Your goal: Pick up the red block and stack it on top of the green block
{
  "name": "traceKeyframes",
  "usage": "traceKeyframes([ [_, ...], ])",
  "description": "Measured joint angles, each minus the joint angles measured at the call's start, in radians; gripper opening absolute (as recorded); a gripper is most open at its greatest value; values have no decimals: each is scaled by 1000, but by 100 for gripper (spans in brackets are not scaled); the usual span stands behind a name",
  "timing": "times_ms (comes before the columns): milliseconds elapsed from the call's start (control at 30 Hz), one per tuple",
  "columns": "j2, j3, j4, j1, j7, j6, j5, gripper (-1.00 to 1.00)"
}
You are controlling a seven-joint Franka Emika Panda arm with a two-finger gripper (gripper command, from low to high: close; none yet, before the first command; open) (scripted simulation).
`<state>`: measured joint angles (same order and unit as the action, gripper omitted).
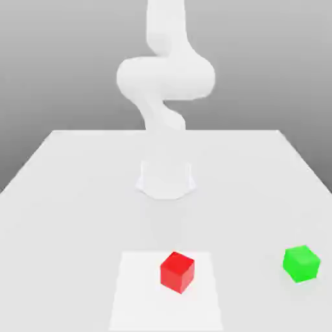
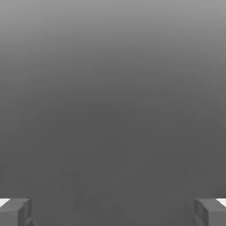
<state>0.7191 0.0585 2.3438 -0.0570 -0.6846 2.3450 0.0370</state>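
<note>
Your gripper [image 2: 113,212] stands wide and empty, ready to straddle the red block [image 1: 177,272] (resting free on the counter [image 1: 65,194], well apart from the green block [image 1: 301,263]).

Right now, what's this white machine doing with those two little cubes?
Nothing is being handled yet. The white arm rises from the middle of the table, well behind both cubes. The red block sits near the front on a paler patch, and the green block rests apart from it, toward the exterior view's right. The gripper is open and empty, with only grey surface in front of it. The stacking hasn't begun.
</note>
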Motion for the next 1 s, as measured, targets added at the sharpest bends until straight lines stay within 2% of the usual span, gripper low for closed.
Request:
traceKeyframes([
  [267, -273, 154, 141, -178, 362, 143, 103, 0],
  [500, -505, 207, 262, -271, 647, 267, 158, 0],
  [633, -623, 208, 333, -288, 770, 343, 133, 0],
  [800, -737, 213, 409, -281, 831, 436, 2, 0],
  [1000, -842, 184, 395, -267, 891, 525, 57, 0],
])
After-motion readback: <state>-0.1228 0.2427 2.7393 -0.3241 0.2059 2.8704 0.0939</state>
